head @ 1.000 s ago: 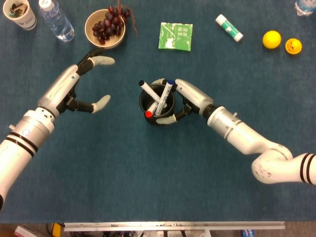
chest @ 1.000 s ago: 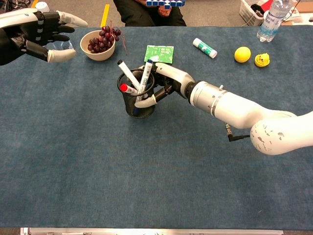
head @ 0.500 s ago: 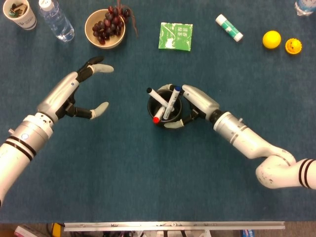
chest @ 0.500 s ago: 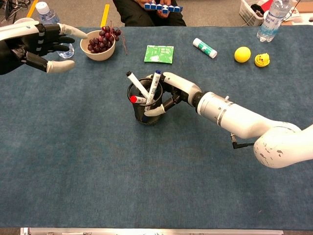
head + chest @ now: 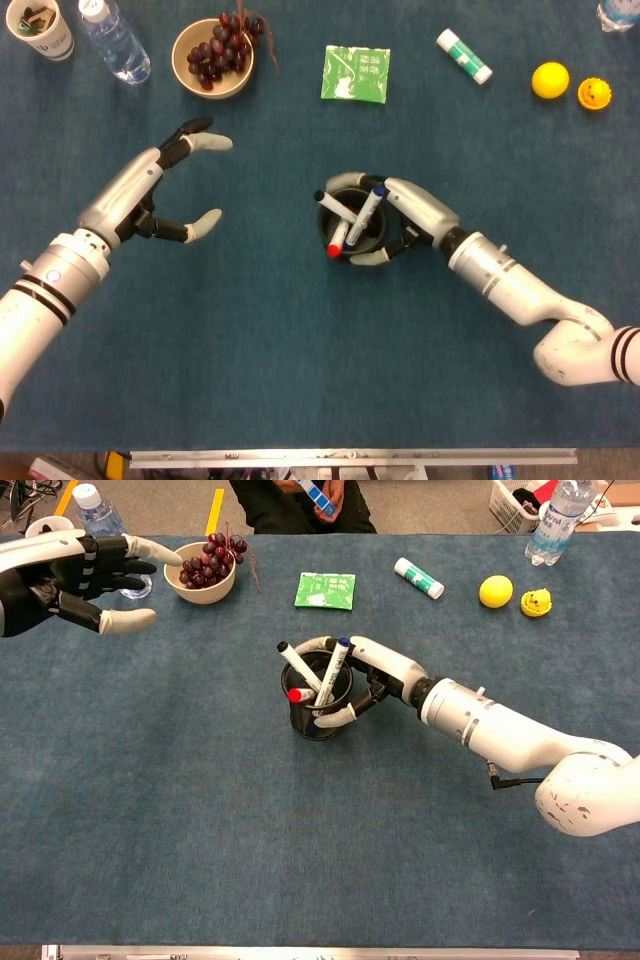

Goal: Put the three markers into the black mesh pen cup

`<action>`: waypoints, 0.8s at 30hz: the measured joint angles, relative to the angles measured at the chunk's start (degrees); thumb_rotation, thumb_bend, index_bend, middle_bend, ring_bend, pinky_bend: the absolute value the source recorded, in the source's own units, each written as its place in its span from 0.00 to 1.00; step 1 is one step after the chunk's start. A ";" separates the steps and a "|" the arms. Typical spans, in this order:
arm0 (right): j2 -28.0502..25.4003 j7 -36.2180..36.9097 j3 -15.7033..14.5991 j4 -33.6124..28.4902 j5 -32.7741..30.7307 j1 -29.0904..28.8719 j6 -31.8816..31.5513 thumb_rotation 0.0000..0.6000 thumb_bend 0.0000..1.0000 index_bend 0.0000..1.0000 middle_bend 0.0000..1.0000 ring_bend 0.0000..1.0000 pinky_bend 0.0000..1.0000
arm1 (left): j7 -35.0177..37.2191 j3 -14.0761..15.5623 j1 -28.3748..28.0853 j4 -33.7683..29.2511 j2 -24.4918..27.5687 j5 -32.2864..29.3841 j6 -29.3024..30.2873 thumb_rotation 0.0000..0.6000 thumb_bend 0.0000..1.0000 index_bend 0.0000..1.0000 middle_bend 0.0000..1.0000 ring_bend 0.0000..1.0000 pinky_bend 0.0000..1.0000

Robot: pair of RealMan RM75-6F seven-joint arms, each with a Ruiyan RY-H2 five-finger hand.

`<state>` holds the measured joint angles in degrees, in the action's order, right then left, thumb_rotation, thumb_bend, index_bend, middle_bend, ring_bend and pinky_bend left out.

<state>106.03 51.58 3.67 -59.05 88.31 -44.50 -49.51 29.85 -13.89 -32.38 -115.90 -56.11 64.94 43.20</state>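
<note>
— What have you got on the right side?

— My right hand is wrapped around the black mesh pen cup, thumb on the near wall and fingers curled over the far rim. It grips the cup upright on the table. All three markers stand inside it: the blue-capped marker leaning toward my palm, the black-capped marker tilting away from it, and the red-capped marker lying low with its cap at the rim on the side away from my palm.

— Has anything shifted since a second ago?

— Yes. The cup has come down with my hand onto the table, toward my right arm's side and a little nearer to me. A second ago it was closer to the green packet; now it is well apart from it. The markers have rocked slightly inside but stay in the cup.

— And the left?

— My left hand hovers above the table well apart from the cup, fingers spread, thumb apart, holding nothing. It has drawn back a touch from the bowl of grapes, which lies just beyond its fingertips.

— Anything else near your right hand?

— Beyond it, on the far side of the table, are a glue stick, a lemon and a small yellow toy.
</note>
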 measured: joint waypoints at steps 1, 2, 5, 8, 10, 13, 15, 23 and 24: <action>-0.13 0.02 -0.13 0.03 0.14 0.07 -0.28 0.98 0.00 0.09 0.16 0.12 0.07 | 0.00 0.07 -0.02 0.08 -0.04 0.00 0.01 1.00 0.35 0.17 0.00 0.00 0.02; -0.30 -0.06 -0.25 0.06 0.26 0.19 -0.67 0.97 0.00 0.06 0.15 0.10 0.07 | 0.00 0.12 -0.02 0.10 -0.06 0.02 0.03 1.00 0.35 0.17 0.00 0.00 0.02; -0.99 -0.41 -0.59 -0.19 0.54 0.49 -1.57 0.95 0.00 0.01 0.12 0.08 0.05 | 0.12 0.27 0.04 0.22 -0.12 0.05 0.12 1.00 0.35 0.17 0.00 0.00 0.02; -1.88 -1.10 -0.89 -0.77 0.74 0.82 -2.28 0.95 0.00 0.00 0.08 0.05 0.02 | 0.32 0.39 0.15 0.41 -0.10 0.21 0.24 1.00 0.35 0.17 0.00 0.00 0.02; -2.68 -1.53 -1.07 -1.48 0.86 1.07 -2.78 0.95 0.00 0.00 0.05 0.03 0.01 | 0.40 0.55 0.26 0.59 0.07 0.49 0.23 1.00 0.35 0.17 0.00 0.00 0.02; -4.71 -2.87 -1.49 -3.30 1.04 1.54 -3.41 0.95 0.00 0.00 0.04 0.02 0.01 | -0.18 0.87 0.50 1.06 0.27 1.11 0.69 1.00 0.35 0.17 0.00 0.00 0.02; -6.80 -4.59 -1.84 -5.13 0.94 1.91 -3.47 0.95 0.00 0.00 0.05 0.02 0.01 | -0.99 1.24 0.70 1.55 0.35 1.85 1.14 1.00 0.35 0.17 0.00 0.00 0.02; -18.14 -16.37 -2.08 -16.13 -2.96 5.49 -4.88 1.00 0.20 0.07 0.18 0.10 0.12 | -10.37 3.55 2.50 5.47 -1.72 4.27 7.85 1.00 0.35 0.17 0.02 0.00 0.02; -19.59 -18.03 -2.08 -17.50 -3.67 6.15 -5.28 1.00 0.23 0.10 0.20 0.12 0.15 | -11.93 3.91 2.87 6.28 -2.39 4.57 9.21 1.00 0.35 0.17 0.03 0.00 0.02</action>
<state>86.44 33.55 1.59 -76.56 84.64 -38.35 -54.79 17.92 -9.98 -29.51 -109.62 -58.50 69.51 52.41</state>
